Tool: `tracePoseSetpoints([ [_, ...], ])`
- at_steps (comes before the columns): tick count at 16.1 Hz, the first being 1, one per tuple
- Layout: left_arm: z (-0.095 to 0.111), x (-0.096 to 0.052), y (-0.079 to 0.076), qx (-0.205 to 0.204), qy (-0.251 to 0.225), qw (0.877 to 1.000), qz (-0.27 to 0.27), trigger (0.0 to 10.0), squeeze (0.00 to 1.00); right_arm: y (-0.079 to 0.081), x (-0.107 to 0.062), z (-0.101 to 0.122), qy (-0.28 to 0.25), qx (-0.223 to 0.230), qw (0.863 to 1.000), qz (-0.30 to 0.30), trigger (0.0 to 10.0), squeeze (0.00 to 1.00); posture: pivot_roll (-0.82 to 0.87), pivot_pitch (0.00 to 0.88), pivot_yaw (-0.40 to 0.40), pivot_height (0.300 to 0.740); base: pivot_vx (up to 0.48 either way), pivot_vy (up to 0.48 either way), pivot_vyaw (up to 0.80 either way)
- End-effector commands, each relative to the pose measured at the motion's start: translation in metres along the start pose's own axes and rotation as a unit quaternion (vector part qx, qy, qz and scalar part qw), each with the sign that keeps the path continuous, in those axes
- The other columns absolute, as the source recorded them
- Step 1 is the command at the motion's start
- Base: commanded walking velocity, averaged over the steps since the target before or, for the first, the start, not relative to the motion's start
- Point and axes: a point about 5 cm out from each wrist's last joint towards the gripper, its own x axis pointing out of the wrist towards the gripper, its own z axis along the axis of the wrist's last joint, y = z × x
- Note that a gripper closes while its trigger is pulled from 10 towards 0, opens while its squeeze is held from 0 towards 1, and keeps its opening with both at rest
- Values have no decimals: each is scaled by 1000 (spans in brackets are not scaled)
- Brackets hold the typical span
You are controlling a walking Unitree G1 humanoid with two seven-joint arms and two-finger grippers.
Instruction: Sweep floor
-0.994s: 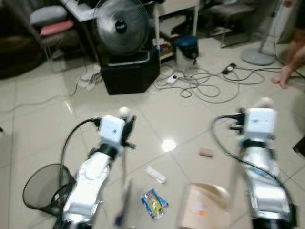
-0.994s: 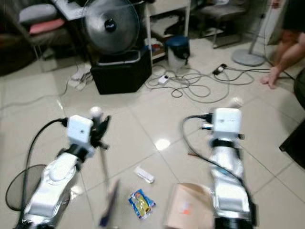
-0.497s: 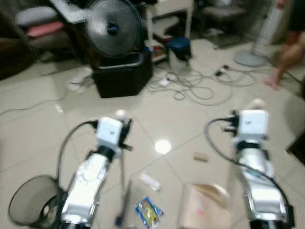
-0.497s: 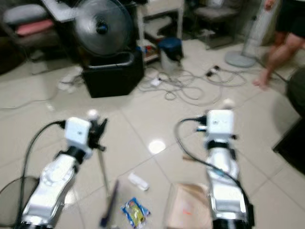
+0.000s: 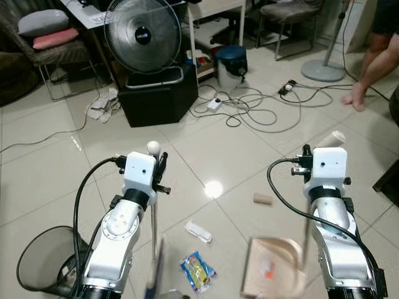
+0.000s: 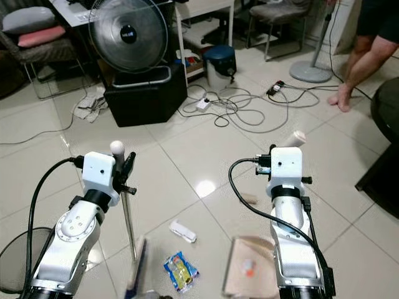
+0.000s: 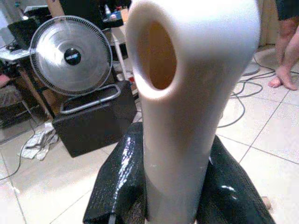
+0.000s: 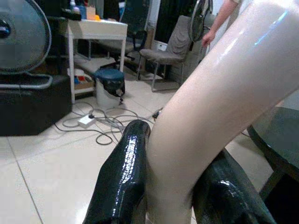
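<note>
The tiled floor (image 5: 56,156) is crowded. Well ahead of both sets of jaws stand a fan (image 5: 143,31) on a black box (image 5: 159,96), a loose tangle of cables (image 5: 262,112) and a person's bare foot (image 5: 356,103). A sweep carried that far could snag a cable or reach the foot.

The bin (image 5: 43,268) sits low, outside the left arm. A wide stroke to that side could knock it over.

The dustpan (image 5: 271,268) lies flat on the floor below the right jaws (image 8: 168,186), which are clenched on its pale handle (image 8: 219,93). The pan looks blurred, so its lip may not be seated on the tile, and litter could slide under it.

The broom (image 5: 154,249) hangs below the left jaws (image 7: 177,186), which are clenched just under its hollow handle top (image 7: 187,56). Held so high on the shaft, the head (image 5: 151,274) has little leverage and may skate over litter.

Three pieces lie between the two tools:
- a colourful wrapper (image 5: 197,272) beside the broom head, light enough to flick away;
- a white scrap (image 5: 199,232) just ahead of it;
- a small cork-like roll (image 5: 262,199) nearer the right arm, which is likely to roll off if struck.
</note>
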Motion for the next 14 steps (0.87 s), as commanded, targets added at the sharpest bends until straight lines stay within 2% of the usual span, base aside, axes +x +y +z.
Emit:
tracePoseSetpoints([
  [1,7,4,6,10,-16,1000,14,10000,0,2,6,12,-35,3,999,8,10000,0,-38,91,101,740,0,0,0],
  [5,4,9,5,12,-12,1000,19,10000,0,9,16,7,-51,-7,998,29,10000,0,-26,112,107,740,0,0,0],
  [9,-8,13,13,18,6,997,73,10000,0,33,32,-1,-68,-33,992,103,10000,0,-15,136,96,740,0,0,0],
  [11,-17,15,9,24,15,997,69,10000,0,48,38,-4,-76,-56,986,139,10000,0,-8,145,84,740,0,0,0],
  [12,-20,16,6,25,19,997,67,10000,0,54,39,-4,-82,-57,983,151,10000,0,-2,148,76,740,0,0,0],
  [13,-27,20,4,21,25,997,75,10000,0,69,38,-6,-91,-48,978,180,10000,0,18,159,62,740,0,0,0],
  [14,-30,21,2,14,25,997,78,10000,0,76,36,-8,-91,-43,976,191,10000,0,25,164,57,740,0,0,0],
])
